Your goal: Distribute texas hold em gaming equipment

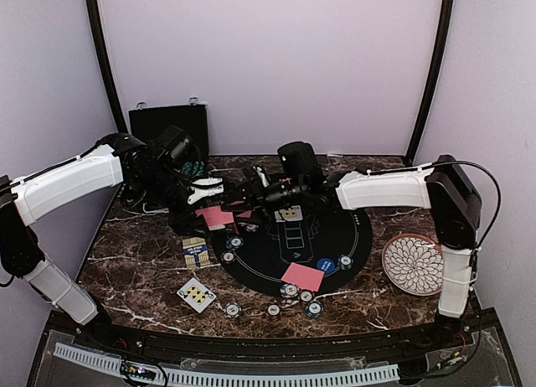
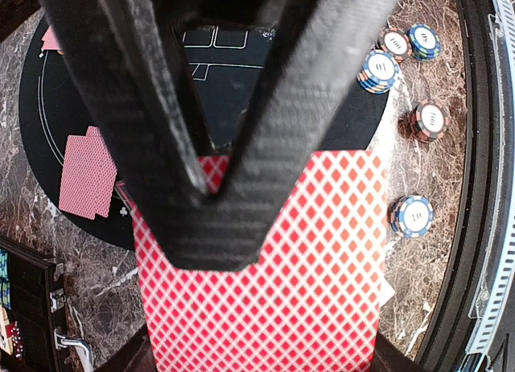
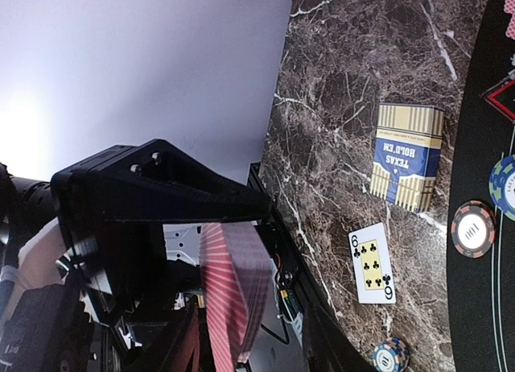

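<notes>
Left claw (image 2: 211, 221) is clamping the deck (image 2: 310, 295) at frame centre; right claw (image 1: 249, 198) is hovering beside it, width unclear.

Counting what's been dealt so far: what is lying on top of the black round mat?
On the black round mat: red-backed cards at its near edge, more at its left edge, a blue disc button and striped chips. Both arms cover its far part, but face-up and red-backed cards show there.
</notes>
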`<control>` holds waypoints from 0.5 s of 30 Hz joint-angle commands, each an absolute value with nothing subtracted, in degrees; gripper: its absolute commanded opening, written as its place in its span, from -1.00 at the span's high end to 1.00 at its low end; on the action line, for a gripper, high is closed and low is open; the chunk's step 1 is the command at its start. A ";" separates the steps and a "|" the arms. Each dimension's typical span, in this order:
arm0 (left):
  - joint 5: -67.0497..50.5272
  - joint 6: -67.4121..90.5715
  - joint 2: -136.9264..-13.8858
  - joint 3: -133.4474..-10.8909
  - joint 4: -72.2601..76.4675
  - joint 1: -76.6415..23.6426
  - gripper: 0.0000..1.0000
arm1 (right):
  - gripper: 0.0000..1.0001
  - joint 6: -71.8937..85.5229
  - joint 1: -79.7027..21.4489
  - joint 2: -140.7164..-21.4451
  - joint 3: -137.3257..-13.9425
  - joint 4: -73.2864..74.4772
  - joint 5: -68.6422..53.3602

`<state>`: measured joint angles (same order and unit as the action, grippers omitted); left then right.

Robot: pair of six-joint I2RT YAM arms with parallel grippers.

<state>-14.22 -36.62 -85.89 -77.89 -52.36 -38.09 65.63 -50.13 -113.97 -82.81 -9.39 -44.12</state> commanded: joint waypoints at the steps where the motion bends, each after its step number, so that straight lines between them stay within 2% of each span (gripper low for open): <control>1: -14.79 -36.65 -84.84 -79.19 -51.90 -37.93 1.00 | 0.25 66.43 -49.66 -111.29 -81.41 -11.72 -44.61; 5: -14.76 -36.69 -84.87 -79.19 -51.86 -37.94 1.00 | 0.43 68.45 -49.66 -111.25 -80.25 -14.22 -45.42; 6: -14.56 -36.74 -84.88 -79.12 -51.86 -37.92 1.00 | 0.56 68.68 -49.72 -111.35 -80.17 -14.47 -45.83; 15: -13.81 -36.82 -84.75 -78.38 -51.62 -37.93 1.00 | 0.96 70.66 -49.66 -111.24 -79.89 -17.14 -47.55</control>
<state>-13.98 -36.62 -85.89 -77.89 -52.36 -38.09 69.49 -49.93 -113.03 -80.42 -13.47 -45.87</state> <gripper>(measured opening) 0.679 0.047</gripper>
